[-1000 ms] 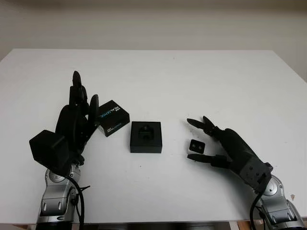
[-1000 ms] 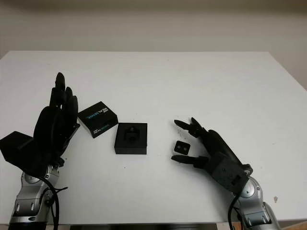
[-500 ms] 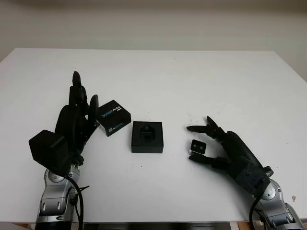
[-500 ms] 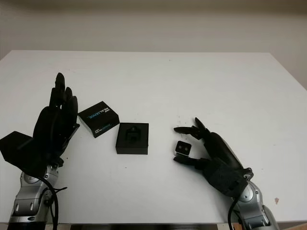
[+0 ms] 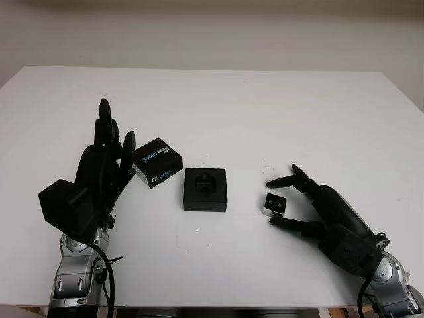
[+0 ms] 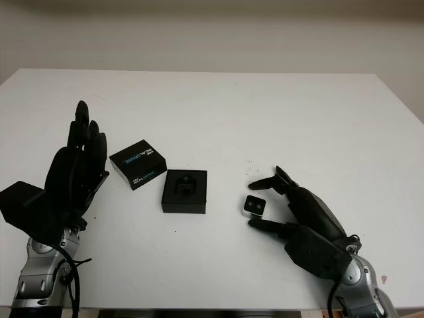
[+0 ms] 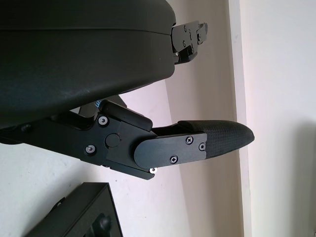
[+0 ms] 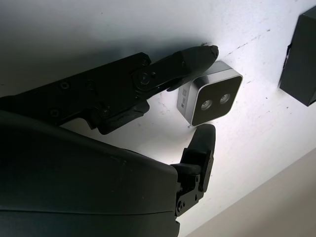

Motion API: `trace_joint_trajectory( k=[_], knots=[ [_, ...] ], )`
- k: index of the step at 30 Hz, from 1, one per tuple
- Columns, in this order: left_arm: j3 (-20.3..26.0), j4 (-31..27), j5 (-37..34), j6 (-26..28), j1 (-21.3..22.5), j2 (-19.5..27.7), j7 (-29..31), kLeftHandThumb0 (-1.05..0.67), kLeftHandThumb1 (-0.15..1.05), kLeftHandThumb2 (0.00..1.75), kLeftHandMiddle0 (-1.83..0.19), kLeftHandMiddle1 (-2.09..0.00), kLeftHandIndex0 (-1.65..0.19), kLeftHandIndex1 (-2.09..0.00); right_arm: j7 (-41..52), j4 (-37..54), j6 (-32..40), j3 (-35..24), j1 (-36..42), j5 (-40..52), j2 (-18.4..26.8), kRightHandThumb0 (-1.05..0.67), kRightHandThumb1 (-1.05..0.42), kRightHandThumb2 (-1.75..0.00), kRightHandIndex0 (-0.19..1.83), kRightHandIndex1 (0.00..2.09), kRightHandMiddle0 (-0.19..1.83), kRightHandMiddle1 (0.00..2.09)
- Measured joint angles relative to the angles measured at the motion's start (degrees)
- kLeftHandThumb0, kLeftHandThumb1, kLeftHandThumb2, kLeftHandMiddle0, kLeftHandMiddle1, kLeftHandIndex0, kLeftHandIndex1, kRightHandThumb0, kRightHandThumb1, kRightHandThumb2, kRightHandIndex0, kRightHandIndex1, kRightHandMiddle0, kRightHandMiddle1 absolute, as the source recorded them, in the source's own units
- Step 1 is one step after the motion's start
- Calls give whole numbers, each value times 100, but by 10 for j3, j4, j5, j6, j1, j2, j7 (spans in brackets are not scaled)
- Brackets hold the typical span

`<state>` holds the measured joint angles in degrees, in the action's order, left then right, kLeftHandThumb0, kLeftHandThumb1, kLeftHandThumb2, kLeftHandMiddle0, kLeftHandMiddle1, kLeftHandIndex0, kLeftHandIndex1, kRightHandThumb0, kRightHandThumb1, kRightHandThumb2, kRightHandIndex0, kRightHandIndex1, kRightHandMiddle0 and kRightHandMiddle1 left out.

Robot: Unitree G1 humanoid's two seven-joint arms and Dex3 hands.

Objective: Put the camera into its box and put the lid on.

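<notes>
Sitting on the white table [image 5: 265,106]: one camera [image 5: 274,205], one open box [image 5: 205,189], one lid [image 5: 158,162]. Lying right of the box, well apart from it, the camera, silver-sided with dark front face turned up and toward the robot. Standing at table centre, the box, black, with a moulded insert showing inside. Resting just left of and behind the box, the lid, printed side up, corner close to the box but not touching. Closing in around the camera, the right hand [image 5: 311,209], fingers curled on both sides of it; from the head views, contact hard to tell. Showing more in the right wrist view: two lenses on the camera [image 8: 210,100] face, one fingertip [image 8: 202,54] touching its silver edge, another fingertip [image 8: 203,138] just short of the front corner, box edge [image 8: 301,59] at the side. Holding upright left of the lid, the left hand [image 5: 106,162], open, gripping nothing. Catching a box corner [image 7: 84,212] below the hand's fingers, the left wrist view.
</notes>
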<state>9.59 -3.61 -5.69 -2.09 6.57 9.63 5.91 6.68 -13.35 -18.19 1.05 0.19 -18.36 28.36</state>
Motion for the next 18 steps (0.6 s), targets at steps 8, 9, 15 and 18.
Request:
trace_joint_trajectory(
  k=[8,9,15,18],
  knots=[
    [0,-2,0,5,0,0,-2,-76,105,53,19,0,19,0,-4,8,10,-4,8,5,-1,-49,-90,-7,31,8,27,109],
    [0,-2,0,6,0,0,-3,-76,105,53,19,0,19,0,-6,7,10,-4,8,6,-1,-48,-91,-7,32,8,28,110],
    [0,-3,1,7,0,0,-5,-77,105,53,19,0,19,0,-4,3,15,-2,5,9,-6,-45,-96,-7,35,8,32,112],
    [0,-4,1,6,0,0,-6,-76,105,53,19,0,19,0,-2,-1,15,2,2,8,-6,-44,-98,-7,36,8,33,113]
  ],
)
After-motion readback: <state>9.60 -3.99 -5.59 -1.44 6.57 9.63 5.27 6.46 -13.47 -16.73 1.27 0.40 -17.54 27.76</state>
